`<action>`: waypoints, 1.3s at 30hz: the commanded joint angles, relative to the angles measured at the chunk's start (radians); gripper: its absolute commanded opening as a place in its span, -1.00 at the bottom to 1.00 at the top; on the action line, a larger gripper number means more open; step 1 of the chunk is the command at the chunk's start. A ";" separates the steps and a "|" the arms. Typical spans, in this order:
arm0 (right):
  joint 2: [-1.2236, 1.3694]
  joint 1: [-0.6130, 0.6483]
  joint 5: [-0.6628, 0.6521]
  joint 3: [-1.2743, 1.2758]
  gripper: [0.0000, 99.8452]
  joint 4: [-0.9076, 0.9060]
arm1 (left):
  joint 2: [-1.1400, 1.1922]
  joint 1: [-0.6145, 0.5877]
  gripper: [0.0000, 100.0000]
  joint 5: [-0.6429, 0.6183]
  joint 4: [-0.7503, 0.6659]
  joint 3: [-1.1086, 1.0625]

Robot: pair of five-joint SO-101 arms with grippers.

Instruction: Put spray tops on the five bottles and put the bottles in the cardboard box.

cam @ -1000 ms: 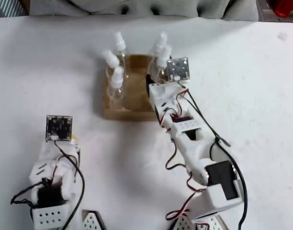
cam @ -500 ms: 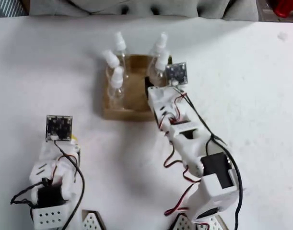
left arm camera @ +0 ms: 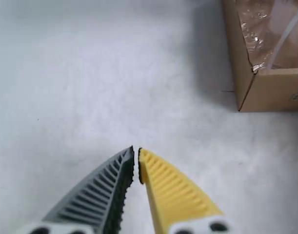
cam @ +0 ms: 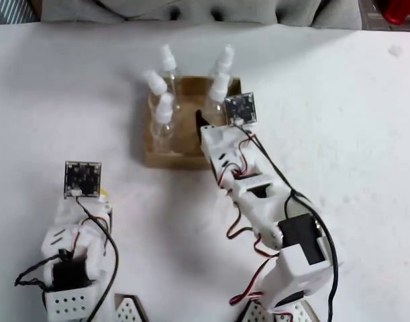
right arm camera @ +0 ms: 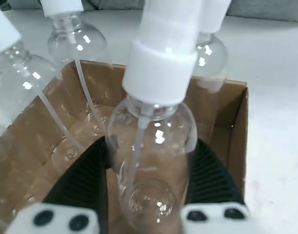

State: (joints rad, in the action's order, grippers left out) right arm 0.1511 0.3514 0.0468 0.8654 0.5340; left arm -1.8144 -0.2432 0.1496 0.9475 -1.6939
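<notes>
Bottles (cam: 166, 107), five with spray tops on, stand gathered in the cardboard box (cam: 171, 161) on the counter (cam: 339, 100) in the high view, with the right arm (cam: 258, 194) extended over the box's near right corner; in the left wrist view, the left claw (left arm camera: 136, 151) is pressed together and empty, close to bare counter and apart from the box; in the right wrist view, the right claw (right arm camera: 151, 146) pinches the held bottle (right arm camera: 153, 126) by its belly inside the box, though I cannot tell whether its base is seated; the sound course, I judge, is to lower until it rests, spread the jaws only slightly, then rise straight, sparing the neighbours and the box wall.
</notes>
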 commanded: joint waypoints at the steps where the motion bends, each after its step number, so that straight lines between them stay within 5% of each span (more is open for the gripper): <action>1: -0.012 0.012 -0.011 -0.005 -0.96 0.002 | -0.010 -0.007 -0.96 0.014 0.003 0.002; 25: -0.021 0.048 -0.095 -0.009 -0.95 -0.035 | -0.010 -0.007 -0.96 0.014 0.003 0.002; 39: -0.022 0.024 -0.097 -0.028 -0.62 -0.130 | -0.010 -0.007 -0.96 0.015 0.003 0.002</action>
State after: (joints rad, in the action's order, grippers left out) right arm 0.1465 0.3959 -0.0361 0.8608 0.4603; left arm -1.8144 -0.2432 0.1496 0.9475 -1.6939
